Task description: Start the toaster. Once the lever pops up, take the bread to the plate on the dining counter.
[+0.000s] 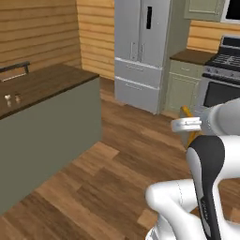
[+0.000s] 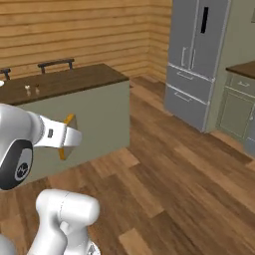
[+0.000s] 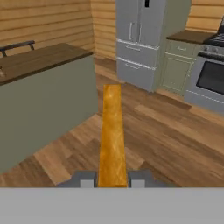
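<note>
My gripper [image 3: 112, 180] is shut on the bread [image 3: 112, 133], a tan slice with an orange-brown crust seen edge-on and sticking forward between the two fingertips. In the base views the bread [image 1: 187, 112] [image 2: 68, 121] pokes out past the white hand, which hangs in mid-air above the wooden floor. The dining counter [image 1: 51, 80] [image 2: 79, 78] [image 3: 41, 59], dark brown wood on a grey-green base, stands ahead and to the left, well apart from the hand. The toaster and its lever are out of view, and only the edge of the plate shows.
Two small shakers [image 1: 12, 98] [image 2: 32, 90] stand on the dining counter, with dark chair backs [image 2: 55, 63] behind it. A steel fridge [image 1: 140, 47] [image 2: 199, 55] stands ahead, a stove [image 1: 221, 79] and cabinets to its right. Open wood floor lies between.
</note>
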Available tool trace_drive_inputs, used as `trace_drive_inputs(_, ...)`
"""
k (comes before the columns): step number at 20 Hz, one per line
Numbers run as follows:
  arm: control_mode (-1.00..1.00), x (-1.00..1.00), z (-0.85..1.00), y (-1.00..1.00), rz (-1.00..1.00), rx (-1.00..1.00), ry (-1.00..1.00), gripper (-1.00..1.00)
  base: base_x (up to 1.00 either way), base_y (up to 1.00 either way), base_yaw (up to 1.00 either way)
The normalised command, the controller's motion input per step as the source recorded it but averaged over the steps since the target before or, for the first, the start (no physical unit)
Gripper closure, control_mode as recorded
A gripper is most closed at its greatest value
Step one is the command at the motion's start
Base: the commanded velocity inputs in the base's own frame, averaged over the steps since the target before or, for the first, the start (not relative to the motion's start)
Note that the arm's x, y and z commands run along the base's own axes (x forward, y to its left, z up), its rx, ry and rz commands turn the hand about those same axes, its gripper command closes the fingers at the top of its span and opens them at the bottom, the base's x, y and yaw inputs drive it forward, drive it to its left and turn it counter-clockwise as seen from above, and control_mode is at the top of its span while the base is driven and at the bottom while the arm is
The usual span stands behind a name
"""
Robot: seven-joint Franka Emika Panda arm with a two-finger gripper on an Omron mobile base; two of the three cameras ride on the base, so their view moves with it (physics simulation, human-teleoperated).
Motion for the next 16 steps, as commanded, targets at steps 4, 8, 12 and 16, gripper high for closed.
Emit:
trace_drive_inputs(4,1.0,0.0,0.0,0.0,0.0,0.0,0.0,1.0,0.47,0.0,0.63)
trace_drive_inputs(8,1.0,0.0,0.0,0.0,0.0,0.0,0.0,1.0,0.6,0.04,0.57)
trace_drive_inputs(12,1.0,0.0,0.0,0.0,0.0,0.0,0.0,1.0,0.94,0.27,0.46)
trace_drive_inputs(16,1.0,0.0,0.0,0.0,0.0,0.0,0.0,1.0,0.98,0.16,0.42)
